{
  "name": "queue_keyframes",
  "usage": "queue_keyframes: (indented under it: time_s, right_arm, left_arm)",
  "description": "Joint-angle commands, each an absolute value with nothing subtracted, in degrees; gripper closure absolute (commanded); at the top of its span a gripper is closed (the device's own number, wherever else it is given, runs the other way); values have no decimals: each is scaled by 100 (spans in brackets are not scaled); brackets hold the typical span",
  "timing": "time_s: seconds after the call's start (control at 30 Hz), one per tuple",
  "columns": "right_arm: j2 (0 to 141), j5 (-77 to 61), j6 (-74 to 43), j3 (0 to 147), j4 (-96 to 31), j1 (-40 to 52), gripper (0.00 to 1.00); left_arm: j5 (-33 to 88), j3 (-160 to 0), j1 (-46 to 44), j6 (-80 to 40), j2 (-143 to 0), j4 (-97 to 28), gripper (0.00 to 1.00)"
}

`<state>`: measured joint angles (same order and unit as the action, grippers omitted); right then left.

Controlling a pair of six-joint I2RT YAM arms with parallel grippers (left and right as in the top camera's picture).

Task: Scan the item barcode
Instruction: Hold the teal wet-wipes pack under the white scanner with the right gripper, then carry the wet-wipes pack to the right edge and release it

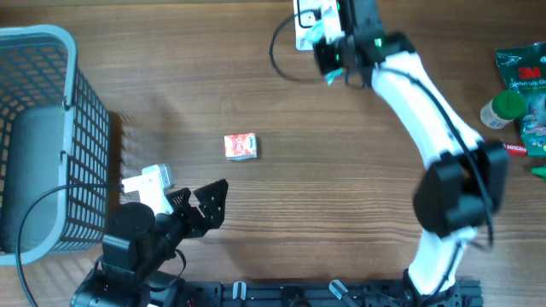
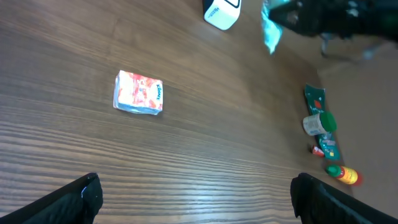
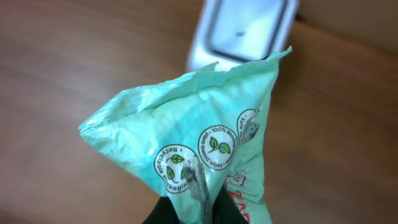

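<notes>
Green packet [image 3: 186, 124] (right gripper [image 3: 186, 214] pinching) — overlaps scanner [image 3: 245, 25].

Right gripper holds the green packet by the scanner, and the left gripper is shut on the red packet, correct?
No: the left gripper is open and empty; the red packet lies on the table ahead of it, per the left wrist view. The right gripper does hold the green packet by the scanner.

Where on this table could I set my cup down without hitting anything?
Bare wood lies between the small packet and the white arm, and between the basket and the scanner. Crowded: the right edge with its groceries, and by the scanner, where the right tool holds a green pouch.
</notes>
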<state>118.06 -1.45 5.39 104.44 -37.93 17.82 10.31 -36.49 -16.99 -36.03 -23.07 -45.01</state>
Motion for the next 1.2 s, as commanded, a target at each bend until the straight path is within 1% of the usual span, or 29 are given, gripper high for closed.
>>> queue_keyframes:
  time_s: [0.0,0.2,0.3,0.47,0.6,0.67,0.8,0.93,1.03,1.17]
  right_arm:
    - [12988,757,1109,11878,-3966,1737,96]
    - [14068,1262,1511,13087,-3876,1739,96]
    - [14223,1503,1492,13115,-3581,1739,96]
    - [14212,1505,1190,13192,-3422,1754,96]
    - [14191,1594,797,13511,-3848,1712,96]
    - [14160,1876,489,13686,-4171,1612,96]
    - [14151,2453,21,13885,-4982,1098,96]
    - [14156,2434,-283,13795,-5653,314,96]
    - [14156,2303,-340,13686,-5769,-316,96]
    - [14188,1767,-270,13426,-5634,-1166,96]
  left_arm:
    - [993,-3653,-1737,-3489,-2309,-4491,0]
    - [993,-3653,-1737,-3489,-2309,-4491,0]
    - [993,-3653,-1737,-3489,-2309,-4491,0]
    - [993,-3653,-1737,-3489,-2309,-4491,0]
    - [993,-3653,-1737,-3489,-2309,-4491,0]
    - [993,-3653,-1737,-3489,-2309,-4491,0]
    - [993,-3653,-1737,-3489,-2309,-4491,0]
    - [993,-3653,-1737,-3489,-2309,-4491,0]
    - [993,-3653,-1737,-3489,-2309,-4491,0]
    - [993,-3653,-1737,-3489,-2309,-4491,0]
